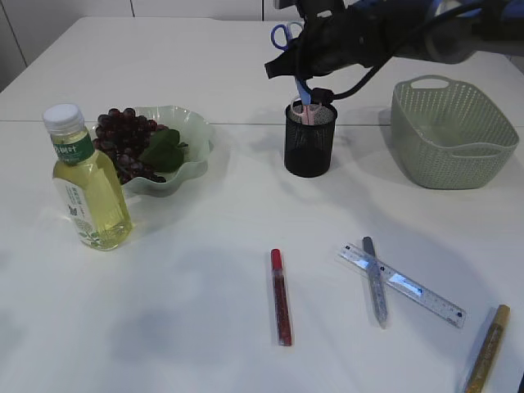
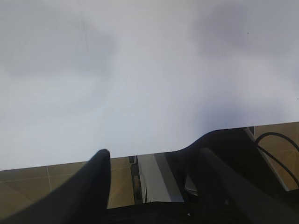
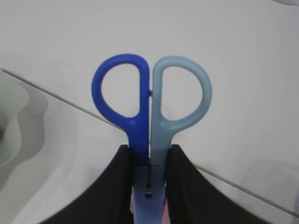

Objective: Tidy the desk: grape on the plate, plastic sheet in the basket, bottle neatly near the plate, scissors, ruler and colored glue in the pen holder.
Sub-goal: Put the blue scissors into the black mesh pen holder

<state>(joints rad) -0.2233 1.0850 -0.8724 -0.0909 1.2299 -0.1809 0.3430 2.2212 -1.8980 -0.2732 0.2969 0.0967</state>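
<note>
Scissors (image 3: 150, 112) stand almost upright in the right tool (image 3: 148, 161), long axis vertical, the two finger loops, dark blue and pale blue, pointing up and the blade end pointing down into the pen holder (image 1: 310, 139) directly below the tool. The tool's black fingers (image 3: 122, 186) are pinched on the scissors just under the loops. In the exterior view the loops (image 1: 286, 34) show above the dark arm, and a blue length of the scissors runs down to the holder's rim beside something pink that sits inside.

The white counter (image 1: 205, 311) carries everything else. To the right of the tool sits the grey-green basket (image 1: 453, 131), well apart from the holder. To the left lies the pale green plate (image 1: 192, 135) with the grape (image 1: 123, 139) bunch on it, and the bottle (image 1: 86, 184) of yellow liquid stands upright just beside the plate, further left. Nearer the camera than the tool, the clear ruler (image 1: 405, 285) lies slantwise, with a grey glue stick (image 1: 374, 282) crossed over it; a red glue stick (image 1: 281, 296) lies to their left and a gold glue stick (image 1: 488, 348) to their right at the counter's edge. None of these stands between the scissors and the holder.

The left tool (image 2: 152, 161) hangs over bare counter edge, fingers spread, holding nothing.
</note>
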